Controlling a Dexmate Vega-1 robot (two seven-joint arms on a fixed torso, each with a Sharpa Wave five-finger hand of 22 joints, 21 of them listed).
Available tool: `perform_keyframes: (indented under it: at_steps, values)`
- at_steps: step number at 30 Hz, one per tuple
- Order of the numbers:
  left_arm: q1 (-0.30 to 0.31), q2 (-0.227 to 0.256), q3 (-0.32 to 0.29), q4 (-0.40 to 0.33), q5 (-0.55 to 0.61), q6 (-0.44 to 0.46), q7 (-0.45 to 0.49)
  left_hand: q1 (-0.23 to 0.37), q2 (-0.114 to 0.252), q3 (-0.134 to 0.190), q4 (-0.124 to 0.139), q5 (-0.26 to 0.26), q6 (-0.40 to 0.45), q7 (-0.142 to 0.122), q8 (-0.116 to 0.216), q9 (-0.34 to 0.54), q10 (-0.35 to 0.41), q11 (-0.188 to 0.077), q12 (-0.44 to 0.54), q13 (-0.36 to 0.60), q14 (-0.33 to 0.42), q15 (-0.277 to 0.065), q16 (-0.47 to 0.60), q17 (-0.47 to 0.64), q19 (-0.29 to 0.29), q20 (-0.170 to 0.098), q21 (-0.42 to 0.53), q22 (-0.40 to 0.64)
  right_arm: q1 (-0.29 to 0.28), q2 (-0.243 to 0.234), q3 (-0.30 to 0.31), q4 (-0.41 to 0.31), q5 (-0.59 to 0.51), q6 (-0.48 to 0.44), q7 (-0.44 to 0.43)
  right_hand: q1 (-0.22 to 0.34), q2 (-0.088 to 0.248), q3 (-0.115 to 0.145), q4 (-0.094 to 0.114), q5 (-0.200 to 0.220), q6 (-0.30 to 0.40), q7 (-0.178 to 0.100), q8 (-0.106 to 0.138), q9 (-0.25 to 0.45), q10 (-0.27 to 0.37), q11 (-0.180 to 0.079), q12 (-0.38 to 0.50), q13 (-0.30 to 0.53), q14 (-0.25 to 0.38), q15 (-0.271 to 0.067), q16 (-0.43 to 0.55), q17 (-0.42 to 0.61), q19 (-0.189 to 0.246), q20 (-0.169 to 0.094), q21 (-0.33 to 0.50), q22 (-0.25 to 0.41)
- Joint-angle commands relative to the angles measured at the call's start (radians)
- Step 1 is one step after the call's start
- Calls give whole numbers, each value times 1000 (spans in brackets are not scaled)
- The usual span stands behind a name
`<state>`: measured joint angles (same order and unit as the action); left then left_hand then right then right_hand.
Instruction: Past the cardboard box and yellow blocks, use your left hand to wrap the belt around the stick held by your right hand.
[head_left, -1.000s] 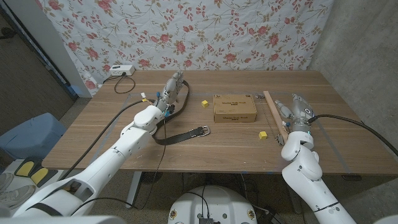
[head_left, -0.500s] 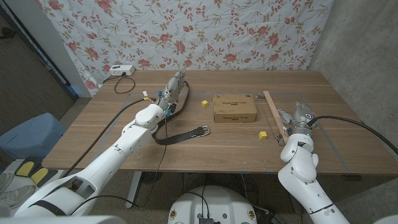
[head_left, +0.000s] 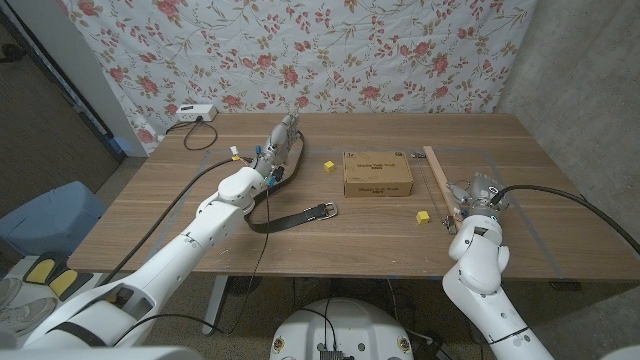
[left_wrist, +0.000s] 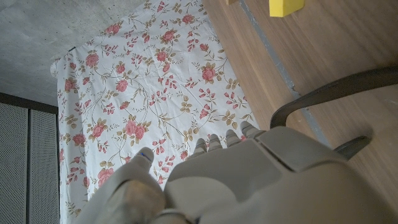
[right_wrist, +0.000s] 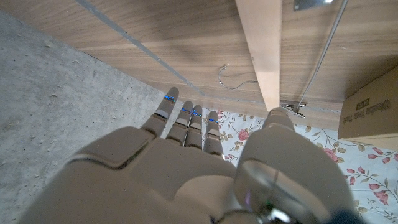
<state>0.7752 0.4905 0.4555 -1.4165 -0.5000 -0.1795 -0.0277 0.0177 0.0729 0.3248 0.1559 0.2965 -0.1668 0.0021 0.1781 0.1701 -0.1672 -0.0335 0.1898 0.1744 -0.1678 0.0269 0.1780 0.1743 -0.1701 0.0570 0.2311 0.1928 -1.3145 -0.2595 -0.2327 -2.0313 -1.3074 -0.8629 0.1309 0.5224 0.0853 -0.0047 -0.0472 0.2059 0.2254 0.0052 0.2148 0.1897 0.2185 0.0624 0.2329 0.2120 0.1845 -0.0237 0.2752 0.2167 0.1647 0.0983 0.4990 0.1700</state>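
The left hand (head_left: 283, 141) is sitting at the far left of the table with its fingers (left_wrist: 219, 140) pointing away from the robot and open beside the dark belt (head_left: 290, 214), which is trailing back from the fingers toward the near edge. The right hand (head_left: 474, 189) is hanging just beside the wooden stick (head_left: 438, 183) with its fingers (right_wrist: 186, 122) stretched out and grasping nothing; the stick is lying flat on the table next to the thumb side, with the cardboard box (head_left: 377, 173) and yellow blocks (head_left: 327, 165) sitting between the two hands.

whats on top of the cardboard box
Nothing stands on the cardboard box; its top shows only a small printed label, too small to read. The yellow blocks lie on the table beside it. Its inside cannot be seen.
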Motion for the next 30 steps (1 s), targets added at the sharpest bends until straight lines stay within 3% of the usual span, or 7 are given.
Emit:
perform_keyframes:
  at_steps: [1, 15, 20, 30]
  values:
    - [0, -1, 0, -1, 0, 7, 5, 10, 6, -4, 0, 9, -202, 2, 4, 1, -193, 5, 5, 2, -183, 1, 5, 2, -50, 8, 0, 4, 22, 56, 7, 54, -128, 19, 106, 12, 6, 3, -9, 4, 23, 3, 10, 5, 25, -1, 10, 5, 33, -2, 18, 11, 23, -6, -1, 6]
    - [-18, -15, 4, 29, 2, 5, -2, 10, 6, -6, 0, 9, -202, 2, 3, 1, -194, 7, 5, 2, -184, 2, 5, 2, -50, 7, 0, 4, 48, 124, 31, 108, -268, 65, 220, 11, 4, 2, -12, 6, 31, 3, 10, 6, 32, -1, 11, 10, 42, -9, 27, 20, 30, -2, -6, 7]
    - [-28, -21, 7, 44, 4, 5, -8, 10, 6, -7, 0, 10, -203, 2, 3, 1, -194, 6, 5, 2, -184, 1, 5, 2, -51, 7, -1, 4, 56, 148, 44, 122, -312, 87, 266, 10, 4, 2, -15, 8, 77, -1, 25, 7, 36, 1, 12, 13, 40, -10, 31, 27, 32, -2, -12, 7]
    - [-47, -32, 10, 71, 7, 5, -21, 10, 7, -10, 1, 11, -204, 2, 3, 1, -195, 7, 4, 2, -184, 2, 4, 2, -51, 6, -1, 4, 71, 186, 68, 144, -376, 135, 336, 18, 8, 6, -22, 11, 88, -4, 26, 8, 51, -4, 18, 16, 56, -14, 42, 33, 38, -6, -17, 7]
